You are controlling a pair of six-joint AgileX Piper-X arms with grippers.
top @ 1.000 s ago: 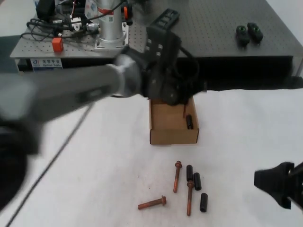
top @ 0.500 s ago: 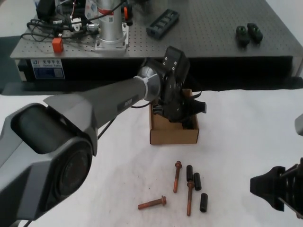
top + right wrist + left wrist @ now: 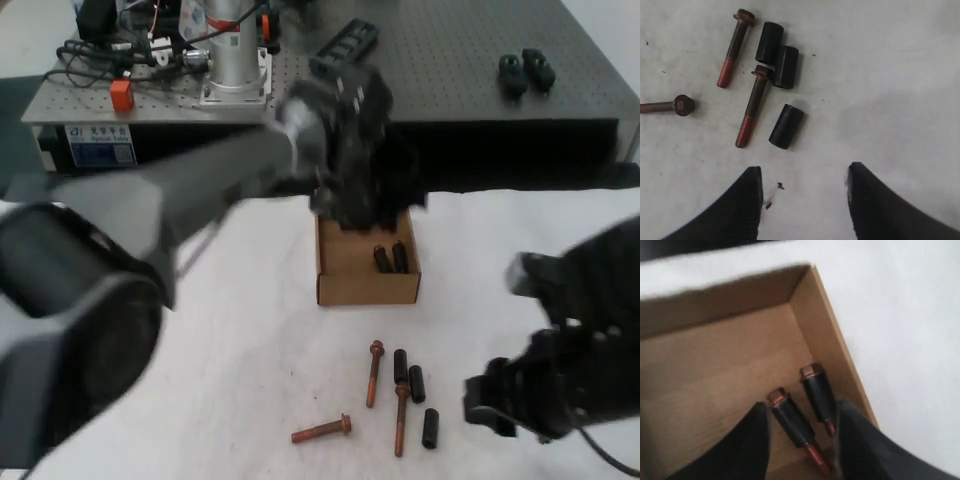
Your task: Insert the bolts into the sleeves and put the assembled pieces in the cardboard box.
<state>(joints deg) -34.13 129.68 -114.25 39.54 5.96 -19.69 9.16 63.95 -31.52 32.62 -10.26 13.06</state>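
Note:
The cardboard box (image 3: 367, 288) stands mid-bench and holds two assembled pieces (image 3: 381, 259) (image 3: 400, 256) side by side. In the left wrist view those pieces (image 3: 790, 420) (image 3: 817, 393) lie by the box's wall (image 3: 832, 340). My left gripper (image 3: 375, 205) (image 3: 801, 442) hangs open just above them, holding nothing. In front of the box lie three copper bolts (image 3: 374, 372) (image 3: 400, 420) (image 3: 321, 431) and three black sleeves (image 3: 400, 364) (image 3: 417, 384) (image 3: 431, 428). My right gripper (image 3: 490, 405) (image 3: 805, 197) is open a little to the right of them, nearest one sleeve (image 3: 786, 126) and one bolt (image 3: 752, 107).
A perforated metal breadboard (image 3: 450, 70) with cables, a metal post (image 3: 232, 50) and small black parts (image 3: 525, 70) runs along the back. White cloth (image 3: 200, 350) covers the bench around the box. The left arm's long link (image 3: 150, 200) crosses the left half.
A second assembled piece now lies in the box, and my left gripper has let it go and risen slightly. My right arm has moved in from the right edge toward the loose parts.

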